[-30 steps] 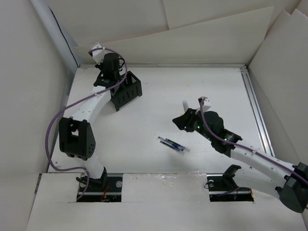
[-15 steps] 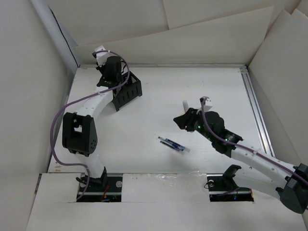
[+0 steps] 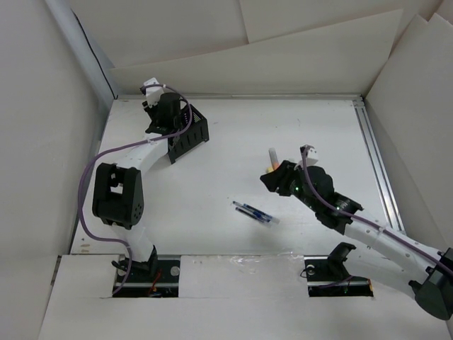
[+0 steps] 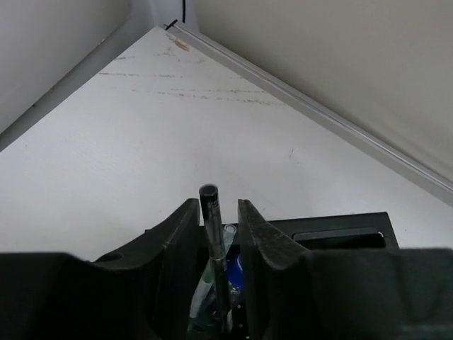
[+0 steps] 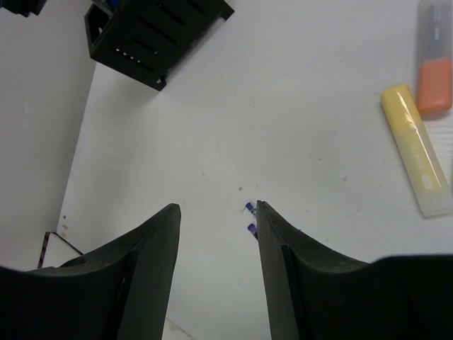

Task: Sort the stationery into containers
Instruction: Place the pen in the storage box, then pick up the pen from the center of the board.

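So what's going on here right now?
The left fingers are over the black mesh organizer. A dark pen stands upright between them, its lower end down inside. I can't tell whether it is gripped or released. The right fingers hover open above the table, beside a yellow highlighter and an orange highlighter. Two blue pens lie loose mid-table, not yet sorted.

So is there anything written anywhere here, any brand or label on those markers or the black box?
No text here can be read.
Yellow highlighter: a faint mark near one end, too blurred to read.
Orange highlighter, black mesh organizer, and the dark pen in the left gripper: no print visible.
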